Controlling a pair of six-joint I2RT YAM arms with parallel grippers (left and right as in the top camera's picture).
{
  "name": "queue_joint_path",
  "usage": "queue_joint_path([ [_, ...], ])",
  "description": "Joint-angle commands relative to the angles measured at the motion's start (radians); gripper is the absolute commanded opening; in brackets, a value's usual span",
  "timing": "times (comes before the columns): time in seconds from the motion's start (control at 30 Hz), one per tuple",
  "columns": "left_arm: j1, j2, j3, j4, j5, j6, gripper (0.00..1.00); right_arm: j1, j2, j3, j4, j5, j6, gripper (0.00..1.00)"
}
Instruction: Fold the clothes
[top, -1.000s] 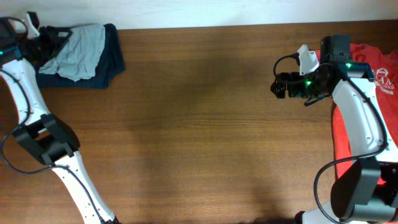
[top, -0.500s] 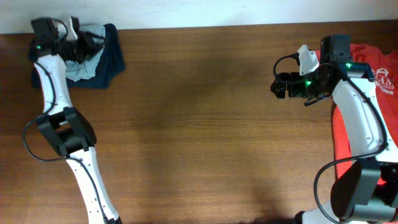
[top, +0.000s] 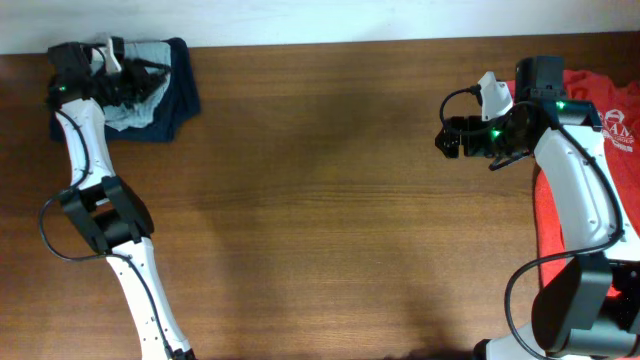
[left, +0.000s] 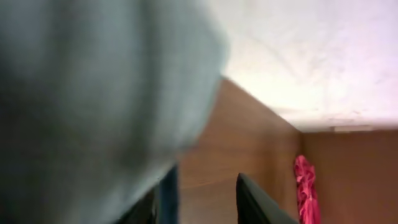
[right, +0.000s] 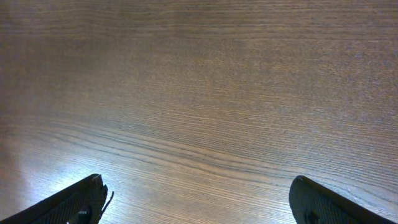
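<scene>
Starting with the pale blue-grey T-shirt (top: 150, 55): bunched at the upper left of the overhead view, heaped on a navy garment (top: 180, 95) by the far edge of the table (top: 320, 220). Lying the same a second ago, only more covered now. Explained by the left arm (top: 72, 140), swung in from the far left edge and now sitting right over the heap. In the left wrist view, fills the left half as a grey blur hard against the lens. Cannot tell whether the left jaws are clamped on that cloth or merely pressed into it. Judged as the start of a pickup rather than a fold: nothing laid flat yet.

Farther out, at the right edge, the coral-red T-shirt (top: 595, 85), partly under the right arm (top: 575, 180) and unmoved. Right jaws wide apart above bare wood, holding nothing, in the same place as a second ago.

No bin, basket or other container anywhere in view.
</scene>
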Motion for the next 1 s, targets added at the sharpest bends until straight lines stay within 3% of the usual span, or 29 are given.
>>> queue_joint_path([
  [0.0, 0.012, -0.079, 0.154, -0.001, 0.096, -0.063, 0.44, -0.005, 0.003, -0.001, 0.001, 0.013, 0.008, 0.99],
  [0.13, 0.012, -0.204, 0.269, -0.174, 0.051, -0.048, 0.46, -0.005, 0.003, -0.001, 0.001, 0.013, 0.008, 0.99],
  [0.2, 0.009, -0.295, 0.269, -0.335, -0.042, 0.025, 0.46, -0.005, 0.003, -0.001, 0.001, 0.013, 0.008, 0.99],
  [0.37, -0.040, -0.492, 0.269, -0.707, -0.563, 0.116, 0.33, -0.005, 0.003, -0.001, 0.001, 0.013, 0.008, 0.99],
  [0.47, -0.091, -0.581, 0.269, -0.851, -0.776, 0.116, 0.30, -0.005, 0.003, -0.001, 0.001, 0.013, 0.008, 0.99],
  [0.57, -0.148, -0.654, 0.246, -0.869, -0.757, 0.183, 0.19, -0.005, 0.003, -0.001, 0.001, 0.013, 0.008, 0.99],
  [0.8, -0.381, -0.743, 0.235, -0.869, -0.774, 0.149, 0.20, -0.005, 0.003, -0.001, 0.001, 0.013, 0.008, 0.98],
  [0.87, -0.436, -0.745, 0.235, -0.869, -0.821, 0.150, 0.24, -0.005, 0.003, -0.001, 0.000, 0.013, 0.008, 0.99],
  [0.9, -0.463, -0.744, 0.235, -0.869, -0.838, 0.150, 0.32, -0.005, 0.003, -0.001, 0.001, 0.013, 0.008, 0.99],
  [0.93, -0.488, -0.744, 0.235, -0.869, -0.847, 0.158, 0.58, -0.005, 0.003, -0.001, 0.001, 0.013, 0.008, 0.99],
  [0.97, -0.510, -0.744, 0.231, -0.869, -0.854, 0.164, 0.99, -0.005, 0.003, -0.001, 0.001, 0.013, 0.008, 0.99],
])
